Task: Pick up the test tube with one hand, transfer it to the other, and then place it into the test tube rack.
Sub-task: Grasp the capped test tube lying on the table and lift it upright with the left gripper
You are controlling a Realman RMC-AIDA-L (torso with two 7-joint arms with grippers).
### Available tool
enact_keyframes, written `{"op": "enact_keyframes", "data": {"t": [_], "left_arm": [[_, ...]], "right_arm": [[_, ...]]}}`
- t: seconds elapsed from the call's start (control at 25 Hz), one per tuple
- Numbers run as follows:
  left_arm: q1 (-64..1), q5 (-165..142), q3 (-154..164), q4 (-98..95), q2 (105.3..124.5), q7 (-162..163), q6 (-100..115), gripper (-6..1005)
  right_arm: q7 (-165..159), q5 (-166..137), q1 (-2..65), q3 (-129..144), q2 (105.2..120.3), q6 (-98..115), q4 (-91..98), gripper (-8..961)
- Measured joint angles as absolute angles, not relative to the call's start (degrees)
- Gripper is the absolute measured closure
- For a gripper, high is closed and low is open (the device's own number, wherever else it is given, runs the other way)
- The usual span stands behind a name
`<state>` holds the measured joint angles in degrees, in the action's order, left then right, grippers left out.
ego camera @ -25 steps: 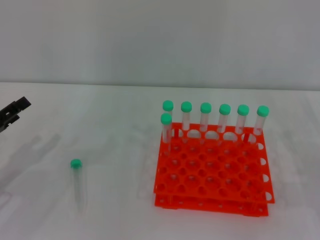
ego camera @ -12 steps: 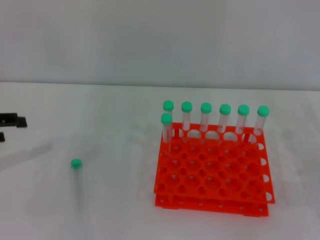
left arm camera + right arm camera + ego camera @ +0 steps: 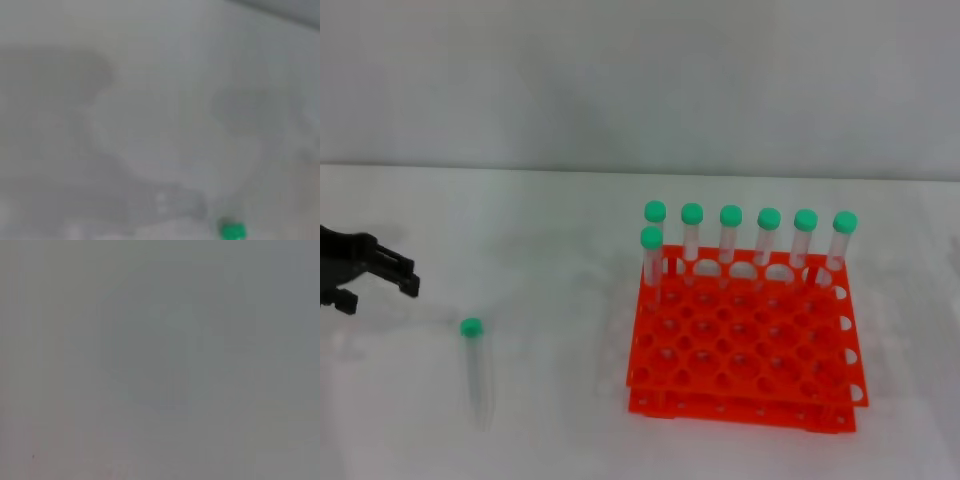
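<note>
A clear test tube [image 3: 477, 375] with a green cap [image 3: 471, 326] lies on the white table at the front left. My left gripper [image 3: 380, 291] is at the left edge, open and empty, to the left of and a little behind the cap. The cap also shows in the left wrist view [image 3: 232, 231]. The orange-red rack [image 3: 745, 345] stands to the right and holds several green-capped tubes [image 3: 730, 235] along its back row, plus one in the second row at its left. My right gripper is out of view.
The white table [image 3: 550, 260] runs back to a pale grey wall [image 3: 640, 80]. The right wrist view shows only a blurred grey surface.
My left gripper has moved down and to the right, from the far left edge toward the lying tube. The tube and the rack have not moved.
</note>
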<state>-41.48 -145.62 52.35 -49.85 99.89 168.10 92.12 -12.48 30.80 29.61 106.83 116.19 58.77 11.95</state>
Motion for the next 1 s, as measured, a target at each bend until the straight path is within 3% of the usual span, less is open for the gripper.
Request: {"op": "enact_keyframes", "data": {"t": [0.2,0.56,1.0], "left_arm": [[-47.3,-149.7,56.5,-44.1,100.83,169.1,92.2,129],[-50.4,-158.1,59.2,-42.0,106.47,171.1,91.0,133],[-52.5,-156.9,46.5,-34.6,106.78,172.4,91.1,149]], "right_arm": [[-12.5,30.8,29.7,107.0,116.19,58.3,11.9,113],[-12.7,30.8,29.6,107.0,116.19,58.3,12.2,113],[-12.5,30.8,30.8,107.6,116.19,58.3,12.4,114]]}}
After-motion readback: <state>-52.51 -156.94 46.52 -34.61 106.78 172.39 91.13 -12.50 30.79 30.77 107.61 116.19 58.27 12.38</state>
